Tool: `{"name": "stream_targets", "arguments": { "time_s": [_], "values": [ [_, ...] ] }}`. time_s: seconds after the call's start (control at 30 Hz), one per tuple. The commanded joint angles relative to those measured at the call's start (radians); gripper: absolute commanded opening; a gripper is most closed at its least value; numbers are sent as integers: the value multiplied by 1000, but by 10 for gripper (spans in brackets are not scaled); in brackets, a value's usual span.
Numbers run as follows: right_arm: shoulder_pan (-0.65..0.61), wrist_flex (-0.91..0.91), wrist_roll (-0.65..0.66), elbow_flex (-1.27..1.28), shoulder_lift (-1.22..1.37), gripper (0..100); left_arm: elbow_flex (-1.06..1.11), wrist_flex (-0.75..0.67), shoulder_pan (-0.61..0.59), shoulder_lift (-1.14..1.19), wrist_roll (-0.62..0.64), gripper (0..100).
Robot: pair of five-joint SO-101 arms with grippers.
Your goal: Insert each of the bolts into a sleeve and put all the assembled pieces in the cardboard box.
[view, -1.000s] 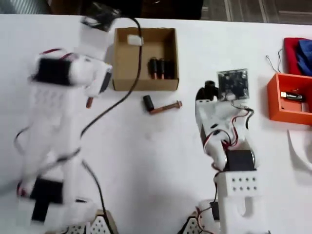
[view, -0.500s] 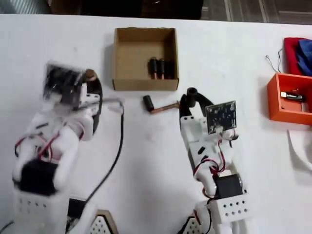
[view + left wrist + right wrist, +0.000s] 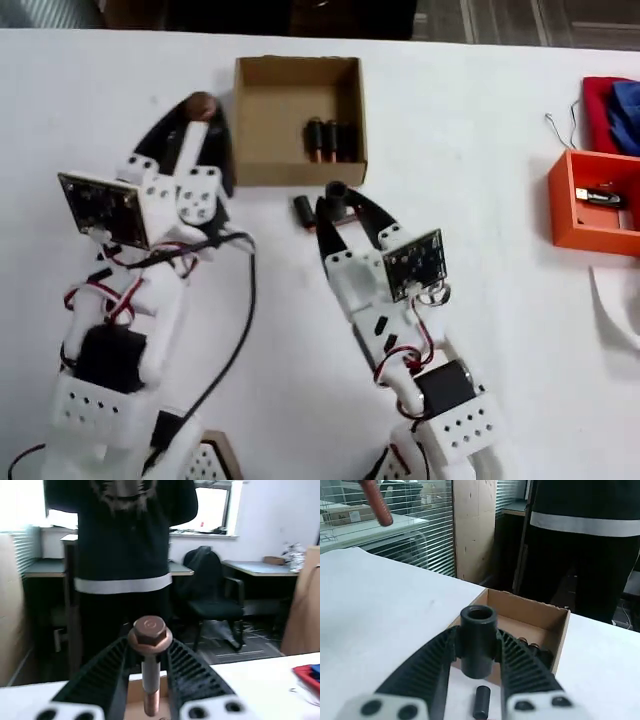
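Note:
My left gripper (image 3: 201, 108) is shut on a copper bolt (image 3: 149, 666), held head-up just left of the cardboard box (image 3: 262, 118). My right gripper (image 3: 337, 199) is shut on a black sleeve (image 3: 477, 639), bore upward, in front of the box's near wall. In the right wrist view the box (image 3: 551, 616) lies just beyond the sleeve, and the left arm's bolt (image 3: 376, 503) shows farther off. Assembled pieces (image 3: 330, 139) lie inside the box at its right side. A loose black sleeve (image 3: 303, 210) lies on the table beside the right gripper (image 3: 477, 652).
An orange tray (image 3: 566, 210) with a small black item stands at the right edge, and red and blue cloth (image 3: 610, 108) lies behind it. A black cable (image 3: 238, 320) runs from the left arm across the table.
The left arm has come down and settled with the bolt left of the box. The right arm has moved left with the sleeve and now covers the bolt that lay on the table.

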Motion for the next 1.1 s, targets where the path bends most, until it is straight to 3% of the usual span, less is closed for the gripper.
{"name": "stream_targets", "arguments": {
  "time_s": [0.0,0.23,0.5,0.73,1.07],
  "values": [
    [-15,-85,83,-3,-4,23,-130,43,89,41,5,26],
    [-15,-114,132,20,1,23,-282,115,157,137,9,26],
    [-10,-114,130,31,4,23,-292,157,215,184,12,26],
    [-10,-114,130,31,4,23,-295,267,206,190,259,26],
    [-10,-111,130,31,4,23,-289,264,215,192,273,26]
  ]
}}
